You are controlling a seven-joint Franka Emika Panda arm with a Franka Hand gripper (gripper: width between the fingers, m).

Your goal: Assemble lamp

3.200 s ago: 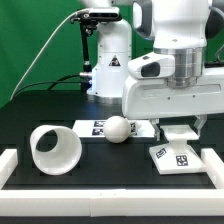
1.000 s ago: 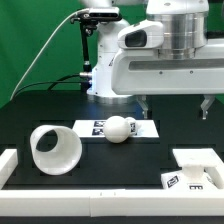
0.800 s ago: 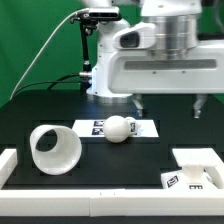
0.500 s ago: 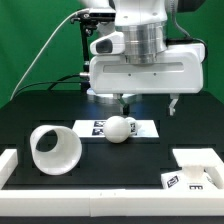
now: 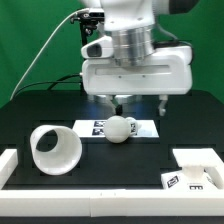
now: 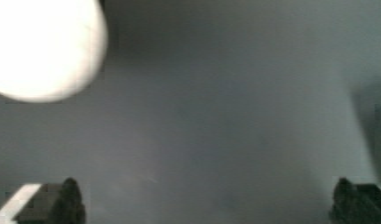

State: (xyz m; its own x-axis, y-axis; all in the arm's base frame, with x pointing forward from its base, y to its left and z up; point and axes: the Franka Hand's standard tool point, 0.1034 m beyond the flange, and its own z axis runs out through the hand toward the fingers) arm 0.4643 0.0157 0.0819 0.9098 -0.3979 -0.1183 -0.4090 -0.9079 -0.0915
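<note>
Found the gripper [image 5: 141,102] wide open and empty, hovering above the bulb [image 5: 119,128] and offset to the exterior view's right of it. Noted the bulb lying on the marker board [image 5: 150,128], stem axis not discernible. Logged the shade [image 5: 55,148] left of the bulb, the base [image 5: 195,168] right. Judged necessary: a sideways shift before descent.

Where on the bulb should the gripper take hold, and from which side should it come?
Probably the round head of the bulb, from straight above: it lies low with the ball exposed on top, and its stem hardly shows. The open gripper hangs above it, a little toward the exterior view's right.
</note>
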